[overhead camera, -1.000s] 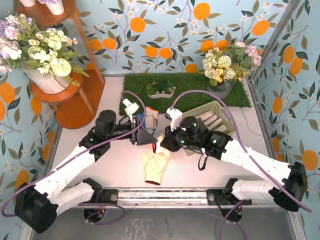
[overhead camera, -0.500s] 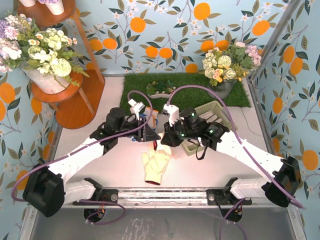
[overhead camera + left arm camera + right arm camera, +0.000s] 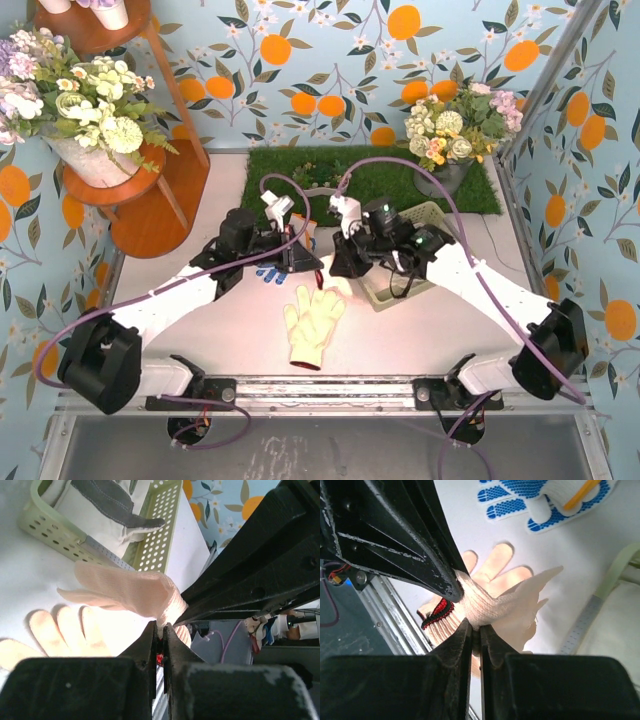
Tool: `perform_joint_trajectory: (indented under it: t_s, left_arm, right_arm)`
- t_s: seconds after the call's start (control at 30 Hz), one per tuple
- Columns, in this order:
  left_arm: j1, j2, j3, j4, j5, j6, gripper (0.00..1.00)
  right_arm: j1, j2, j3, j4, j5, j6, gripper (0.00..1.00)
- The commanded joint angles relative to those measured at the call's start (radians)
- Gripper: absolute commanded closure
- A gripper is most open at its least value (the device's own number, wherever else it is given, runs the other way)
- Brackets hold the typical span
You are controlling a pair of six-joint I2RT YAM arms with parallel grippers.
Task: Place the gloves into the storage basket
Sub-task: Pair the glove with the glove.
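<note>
Meeting tip to tip over the middle of the white tabletop [image 3: 230, 330], the two black arms share one glove. The right tool [image 3: 474, 627] is clamped on the ribbed cuff of the raised peach glove [image 3: 505, 607], whose limp fingers trail out sideways. The left tool [image 3: 160, 627] has its fingers pressed together at the same cuff. It appears to nip the cuff's edge, though the wrist view is too tight to be sure how much cloth it has.

The raised glove hangs above a second peach glove [image 3: 312, 322], which lies flat and palm down on the tabletop, with its red-trimmed cuff toward the near edge. Just beside the tools on the right sits the pale green storage basket [image 3: 155, 535], with a grey-and-cream work glove [image 3: 105, 505] lying inside it. A blue-and-white glove [image 3: 535, 500] lies on the tabletop under the left arm, outside the basket.
</note>
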Motion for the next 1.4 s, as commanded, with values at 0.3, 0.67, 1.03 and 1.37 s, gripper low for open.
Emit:
perform_joint_trajectory:
  t_s: [0.3, 0.67, 1.03, 1.37]
  left_arm:
    - [0.000, -0.162, -0.235, 0.211, -0.368, -0.273, 1.00]
    - [-0.009, -0.168, -0.366, 0.048, -0.142, -0.311, 0.91]
    - [-0.007, -0.170, -0.389, 0.072, -0.228, -0.313, 0.50]
    - [0.000, -0.153, -0.352, -0.039, -0.344, -0.239, 0.92]
  right_arm:
    - [0.029, 0.141, 0.047, 0.121, 0.000, 0.086, 0.71]
    - [0.092, -0.002, -0.215, 0.145, 0.132, 0.621, 0.36]
    - [0.297, -0.075, -0.441, 0.308, 0.375, 1.110, 0.36]
    - [0.398, 0.026, -0.438, 0.364, 0.580, 1.418, 0.46]
